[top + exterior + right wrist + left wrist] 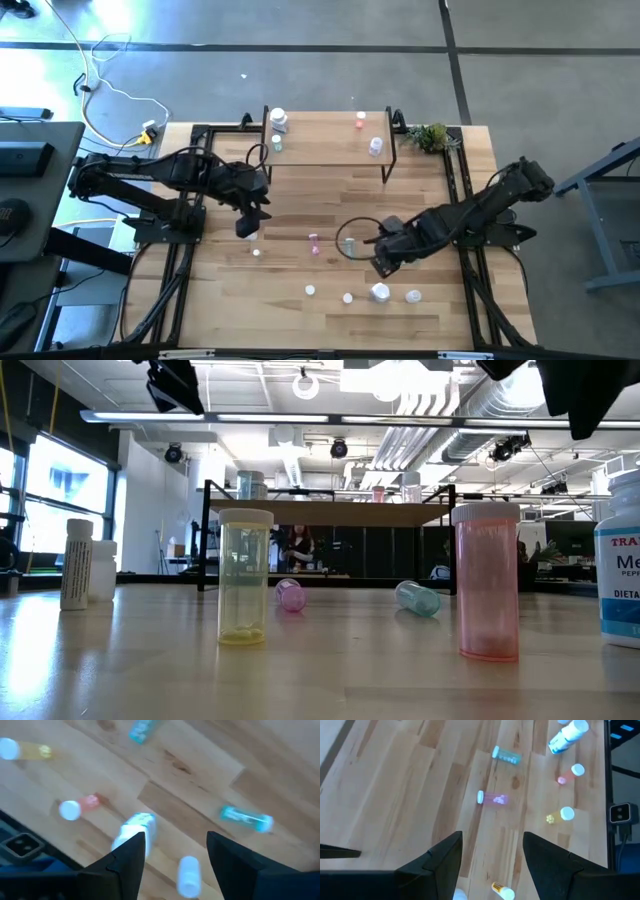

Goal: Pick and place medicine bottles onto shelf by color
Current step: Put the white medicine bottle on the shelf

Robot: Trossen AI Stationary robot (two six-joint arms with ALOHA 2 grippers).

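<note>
The table (pixel 300 320) carries everything. The shelf (pixel 330 150) stands at its far edge on black legs, out of the arms' way, and already holds four bottles: a white one (pixel 279 120) with a green one (pixel 276 144) at the left end, a pink one (pixel 360 121) and a pale one (pixel 375 146) toward the right. That looks like sorting by colour begun, though the pale one's tint is hard to judge.

The left gripper (pixel 248 222) hangs over the left middle of the table with its fingers about half open and nothing between them; a small white bottle (pixel 256 252) stands just beside it, probably its next pick. The right gripper (pixel 385 262) hovers low over the near-right cluster, also about half open and empty (its wrist view looks straight down on the wide white jar (pixel 134 829)).

The loose bottles are still well apart from the shelf. A pink bottle (pixel 314 241) and a teal one (pixel 350 245) lie on their sides at mid-table, so they may roll when gripped. Along the near edge stand a yellow bottle (pixel 245 575) and a pink one (pixel 487 581), upright and easier to grasp from above.
</note>
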